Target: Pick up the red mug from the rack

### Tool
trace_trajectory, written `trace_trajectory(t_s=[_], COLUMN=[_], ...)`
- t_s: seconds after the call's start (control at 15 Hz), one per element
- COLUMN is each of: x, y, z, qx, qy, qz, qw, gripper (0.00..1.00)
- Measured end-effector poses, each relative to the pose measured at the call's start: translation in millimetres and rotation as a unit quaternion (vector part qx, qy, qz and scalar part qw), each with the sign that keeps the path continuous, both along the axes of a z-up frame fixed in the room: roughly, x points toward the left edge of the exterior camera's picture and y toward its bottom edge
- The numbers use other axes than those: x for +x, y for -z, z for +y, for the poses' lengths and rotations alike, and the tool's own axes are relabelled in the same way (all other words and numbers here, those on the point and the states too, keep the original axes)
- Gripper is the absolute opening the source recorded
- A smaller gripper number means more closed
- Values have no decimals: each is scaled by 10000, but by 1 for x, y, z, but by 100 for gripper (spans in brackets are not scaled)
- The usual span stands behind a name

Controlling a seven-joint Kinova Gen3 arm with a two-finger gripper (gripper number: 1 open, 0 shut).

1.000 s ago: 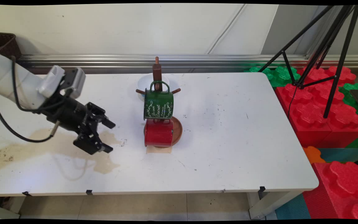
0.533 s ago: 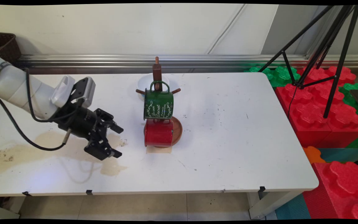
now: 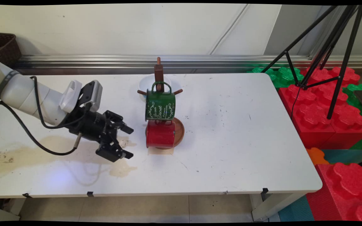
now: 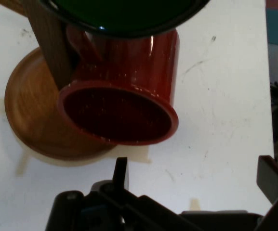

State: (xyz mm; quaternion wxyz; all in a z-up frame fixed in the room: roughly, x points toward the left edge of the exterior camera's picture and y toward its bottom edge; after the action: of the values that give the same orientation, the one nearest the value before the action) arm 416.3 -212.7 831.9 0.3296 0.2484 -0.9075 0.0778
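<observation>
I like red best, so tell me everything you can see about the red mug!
The red mug is shiny, like enamelled metal, with a darker speckled inside. It lies on its side, open mouth toward the hand, low against the wooden stand, over the stand's round base. The green mug hangs just above it. The open hand is close, not touching.

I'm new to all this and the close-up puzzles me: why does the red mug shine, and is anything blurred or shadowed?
Hand view: pale glare streaks on the red mug, gripper soft-edged up close. Main view: sharp, the gripper's faint shadow falling on the table.
</observation>
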Motion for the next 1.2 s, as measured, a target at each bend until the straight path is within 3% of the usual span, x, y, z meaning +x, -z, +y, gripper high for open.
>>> trace_trajectory(t_s=[1.2], x=[-11], y=[31], z=[4], qx=[-174], qy=[-285], qz=[401], qw=[9986], gripper=[100])
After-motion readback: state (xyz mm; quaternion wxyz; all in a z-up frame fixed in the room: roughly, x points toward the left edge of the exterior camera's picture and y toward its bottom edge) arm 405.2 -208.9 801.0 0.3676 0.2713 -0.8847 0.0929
